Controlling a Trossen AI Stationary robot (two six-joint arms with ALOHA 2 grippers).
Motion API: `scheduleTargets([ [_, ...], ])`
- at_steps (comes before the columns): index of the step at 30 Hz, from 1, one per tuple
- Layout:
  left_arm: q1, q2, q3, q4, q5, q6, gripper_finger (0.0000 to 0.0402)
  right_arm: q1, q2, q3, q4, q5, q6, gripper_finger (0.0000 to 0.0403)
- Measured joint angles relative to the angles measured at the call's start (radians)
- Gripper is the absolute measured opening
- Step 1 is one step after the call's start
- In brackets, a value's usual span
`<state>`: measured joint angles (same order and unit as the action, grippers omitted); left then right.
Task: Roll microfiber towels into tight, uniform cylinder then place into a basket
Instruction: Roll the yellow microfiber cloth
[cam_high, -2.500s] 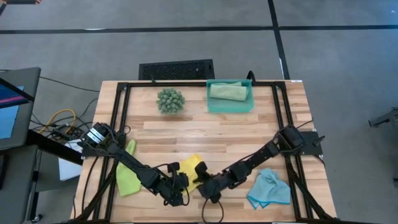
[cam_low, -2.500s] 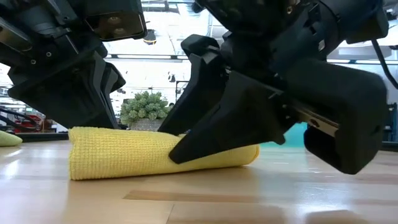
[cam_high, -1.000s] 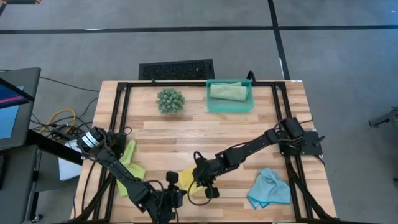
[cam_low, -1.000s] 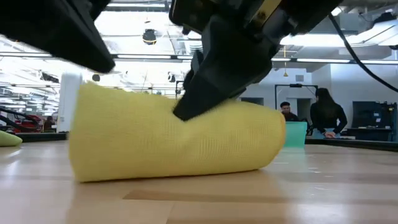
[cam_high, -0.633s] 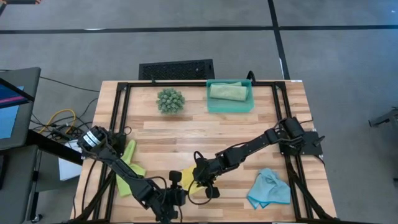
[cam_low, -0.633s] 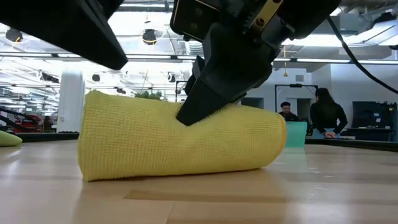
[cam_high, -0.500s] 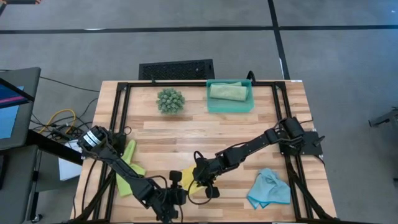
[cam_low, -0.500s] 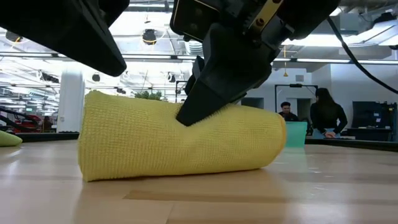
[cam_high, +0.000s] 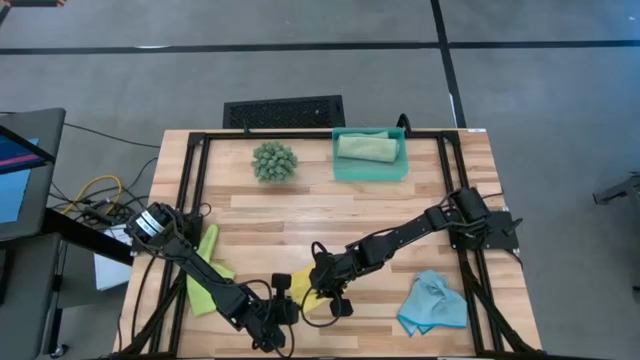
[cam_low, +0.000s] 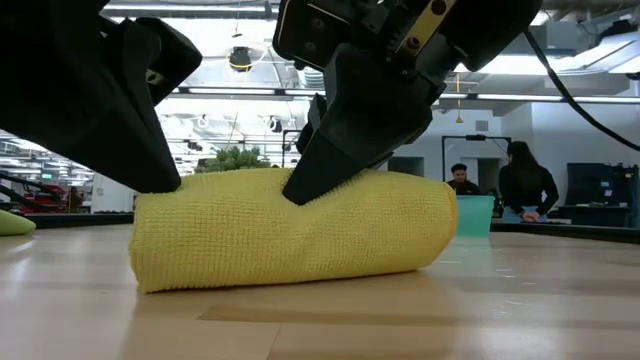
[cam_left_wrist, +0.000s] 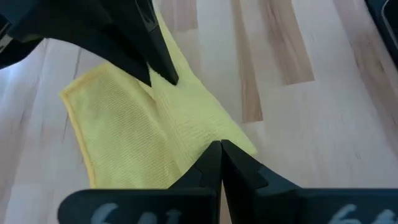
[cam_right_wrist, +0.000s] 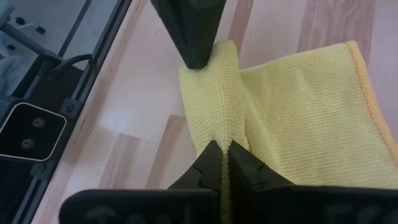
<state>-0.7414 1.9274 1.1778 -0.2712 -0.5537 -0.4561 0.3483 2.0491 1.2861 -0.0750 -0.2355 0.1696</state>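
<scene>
The yellow towel (cam_low: 290, 228) is seen lying as a loose roll near the front edge of the worktop (cam_high: 380, 215), between the two arms. The left pincer (cam_left_wrist: 220, 148) is fully closed, its tips pressed against the cloth's edge; whether any fabric is caught cannot be told. The right pincer (cam_right_wrist: 221, 148) is nearly closed and pinches a raised fold of the towel. One rolled sage green towel (cam_high: 366, 147) is held in the teal basket (cam_high: 340, 167) at the back.
</scene>
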Motion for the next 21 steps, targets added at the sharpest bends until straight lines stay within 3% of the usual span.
scheduleTargets([
  [14, 0.010, 0.000, 0.001, 0.103, 0.006, 0.090, 0.0000, -0.045, 0.069, 0.000, 0.032, -0.015, -0.012, 0.0038],
  [21, 0.050, 0.004, -0.006, 0.076, -0.008, 0.046, 0.0000, -0.030, 0.069, 0.000, 0.031, -0.003, -0.021, 0.0079],
])
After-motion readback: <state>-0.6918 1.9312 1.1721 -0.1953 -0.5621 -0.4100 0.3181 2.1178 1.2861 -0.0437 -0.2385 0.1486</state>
